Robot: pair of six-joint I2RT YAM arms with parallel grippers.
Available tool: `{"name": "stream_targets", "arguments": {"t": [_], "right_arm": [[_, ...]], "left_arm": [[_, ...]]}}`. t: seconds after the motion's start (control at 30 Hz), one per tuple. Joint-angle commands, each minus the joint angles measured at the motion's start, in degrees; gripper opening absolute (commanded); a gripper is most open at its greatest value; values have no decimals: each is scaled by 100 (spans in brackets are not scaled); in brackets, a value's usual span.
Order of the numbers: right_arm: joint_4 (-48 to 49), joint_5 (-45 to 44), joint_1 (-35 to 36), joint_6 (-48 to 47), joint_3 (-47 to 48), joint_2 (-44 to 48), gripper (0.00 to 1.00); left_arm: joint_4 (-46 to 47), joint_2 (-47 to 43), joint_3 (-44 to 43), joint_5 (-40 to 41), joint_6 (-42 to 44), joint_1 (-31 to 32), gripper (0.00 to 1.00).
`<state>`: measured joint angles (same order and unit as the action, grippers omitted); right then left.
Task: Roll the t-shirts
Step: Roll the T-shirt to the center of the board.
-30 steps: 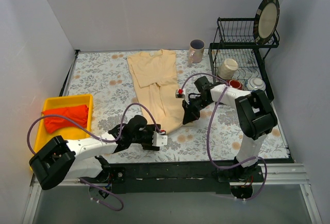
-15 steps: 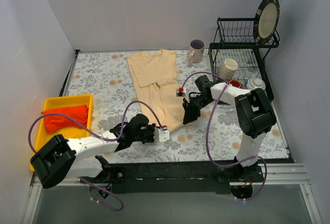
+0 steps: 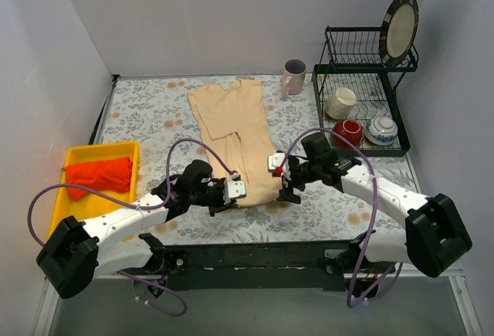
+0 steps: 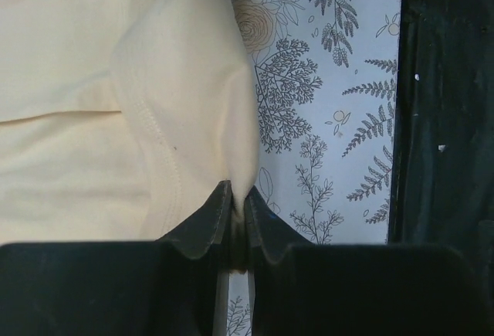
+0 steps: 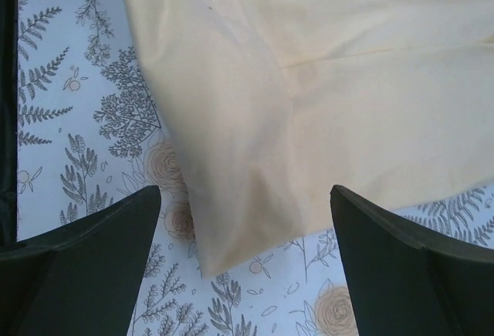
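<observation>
A pale cream t-shirt (image 3: 235,120) lies folded into a long strip down the middle of the floral table. My left gripper (image 3: 231,198) is at the strip's near left corner. In the left wrist view its jaws (image 4: 239,197) are pinched together on a fold of the cream cloth (image 4: 100,81). My right gripper (image 3: 286,190) hovers at the near right corner. In the right wrist view its fingers stand wide apart (image 5: 243,197) above the shirt's corner (image 5: 324,81), holding nothing. A red-orange t-shirt (image 3: 96,175) lies crumpled in the yellow bin (image 3: 77,151).
A mug (image 3: 294,76) stands beyond the shirt's far right. A black dish rack (image 3: 361,66) at the back right holds a plate (image 3: 400,27), a cup (image 3: 340,103) and two bowls (image 3: 349,129). The table's dark near edge (image 3: 270,255) runs just in front of both grippers.
The left gripper has closed on the shirt's near left corner. The right gripper let go of the shirt's right edge, opened wide and moved toward the near corner as its arm swung out.
</observation>
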<state>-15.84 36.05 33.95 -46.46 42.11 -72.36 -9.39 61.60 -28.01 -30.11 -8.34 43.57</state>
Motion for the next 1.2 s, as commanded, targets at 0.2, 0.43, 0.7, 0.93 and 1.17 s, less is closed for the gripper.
{"name": "stream_targets", "arguments": {"t": [0.2, 0.43, 0.7, 0.93, 1.17], "right_arm": [[756, -379, 779, -531, -616, 301, 99], [1503, -801, 902, -716, -906, 64, 99], [2541, -881, 964, -988, -1432, -156, 96], [3305, -951, 1078, -1216, -1793, -235, 81], [3667, -1118, 1236, -1305, -1637, -674, 60]], "left_arm": [[192, 238, 15, -601, -467, -428, 0], [113, 247, -38, -821, -432, -692, 0], [-80, 396, -126, -926, -423, -876, 0], [-221, 405, -100, -1032, -362, -1105, 0], [-213, 388, 41, -1076, -361, -1175, 0]]}}
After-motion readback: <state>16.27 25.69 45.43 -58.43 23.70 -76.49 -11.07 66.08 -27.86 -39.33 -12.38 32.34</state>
